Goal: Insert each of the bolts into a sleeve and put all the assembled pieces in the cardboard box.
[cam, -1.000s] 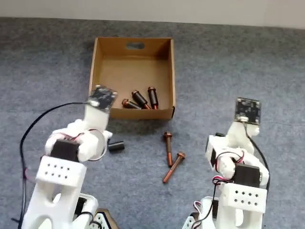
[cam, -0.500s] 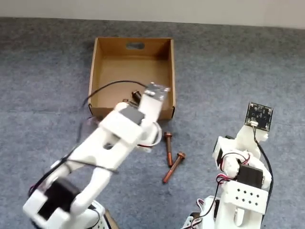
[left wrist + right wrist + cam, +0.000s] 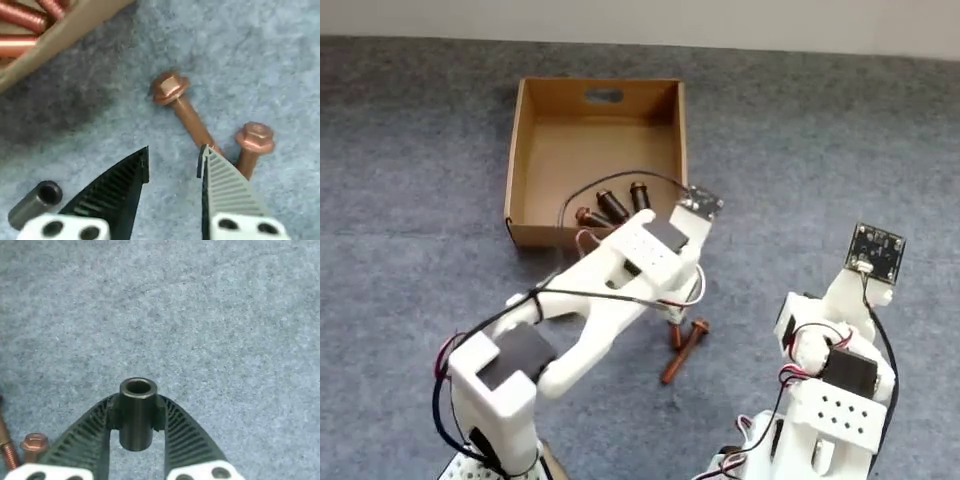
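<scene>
A grey carpeted table (image 3: 820, 150) carries an open cardboard box (image 3: 535, 237) toward its far side. Just in front of the box, a copper bolt (image 3: 185, 107) and a second bolt (image 3: 255, 140) lie on the carpet, heads apart, shafts converging. A black sleeve (image 3: 34, 204) lies on its side nearby.

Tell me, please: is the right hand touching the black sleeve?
Touching. The right wrist view shows the black sleeve upright between the fingers of the right hand, both pressing its sides.
</scene>
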Tool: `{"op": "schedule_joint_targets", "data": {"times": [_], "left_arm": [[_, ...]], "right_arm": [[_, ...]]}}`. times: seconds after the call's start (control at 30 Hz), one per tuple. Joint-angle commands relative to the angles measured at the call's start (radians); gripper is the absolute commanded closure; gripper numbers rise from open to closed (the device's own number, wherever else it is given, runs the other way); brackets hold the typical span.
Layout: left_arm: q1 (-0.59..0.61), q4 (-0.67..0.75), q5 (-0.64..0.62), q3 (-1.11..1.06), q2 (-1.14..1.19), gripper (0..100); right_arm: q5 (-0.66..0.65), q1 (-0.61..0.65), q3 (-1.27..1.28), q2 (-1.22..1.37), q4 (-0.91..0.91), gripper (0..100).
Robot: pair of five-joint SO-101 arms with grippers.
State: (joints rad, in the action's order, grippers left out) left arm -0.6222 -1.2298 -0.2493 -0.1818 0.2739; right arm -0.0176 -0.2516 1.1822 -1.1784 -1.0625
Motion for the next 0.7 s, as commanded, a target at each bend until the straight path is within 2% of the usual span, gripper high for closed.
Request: {"op": "schedule_joint_targets", "data": {"times": [0.0,0.37,0.67], "left_arm": [[-0.004,-0.003,-0.008,0.09,0.018,82],[-0.004,-0.002,-0.008,0.137,0.038,82],[-0.002,0.137,-0.008,0.061,0.117,83]], "right_arm": [[0.002,-0.012,-0.005,-0.016,0.019,99.2],[0.002,-0.008,-0.005,-0.016,0.019,99.2],[0.002,-0.008,-0.004,-0.016,0.019,99.2]]}}
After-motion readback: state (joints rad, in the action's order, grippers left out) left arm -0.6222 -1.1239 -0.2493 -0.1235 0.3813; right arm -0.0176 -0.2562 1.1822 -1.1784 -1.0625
